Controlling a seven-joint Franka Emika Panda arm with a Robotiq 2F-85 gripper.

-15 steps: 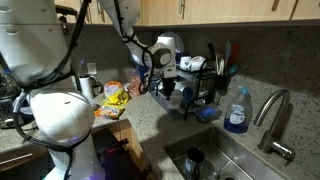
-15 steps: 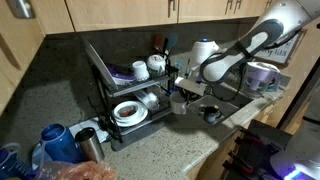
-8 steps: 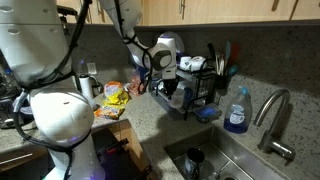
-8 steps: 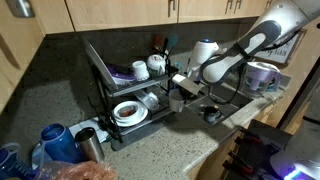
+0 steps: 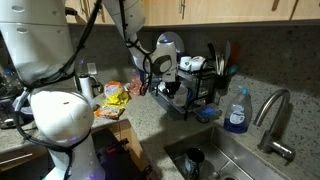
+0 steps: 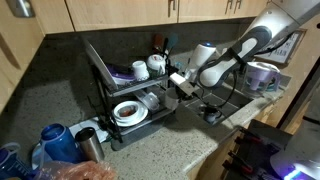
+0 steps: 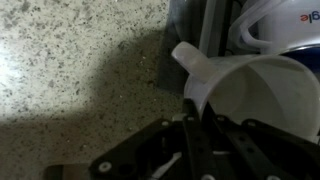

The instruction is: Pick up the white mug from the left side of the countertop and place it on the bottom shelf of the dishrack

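Gripper [image 7: 197, 128]: fingers set narrow and clamped on the wall of the white mug [image 7: 255, 95], next to its handle. The mug is held clear of the countertop [image 7: 80, 50], just beside the end of the dishrack [image 6: 105, 85]. In both exterior views the mug itself is visible below the gripper [image 6: 180, 88].

Obstructions:
- In the wrist view, black wire uprights of the dishrack [image 7: 215, 30] stand directly beyond the mug.
- A lettered cup [image 7: 285, 25] sits behind those wires.
- A white plate [image 6: 128, 111] occupies much of the lower tier.
- A white cup [image 6: 155, 66] stands on the upper tier, with dark utensils upright behind it.

Surroundings: blue soap bottle [image 5: 237, 110] and curved steel faucet [image 5: 272, 115] beside the sink [image 5: 215, 160]; snack bags [image 5: 115, 93] on the far side of the arm, well apart from the rack.

Materials and shapes:
- Mug: smooth, glossy white cylinder with a loop handle.
- Countertop: speckled grey-beige granite.
- Dishrack: thin black wire, two tiers
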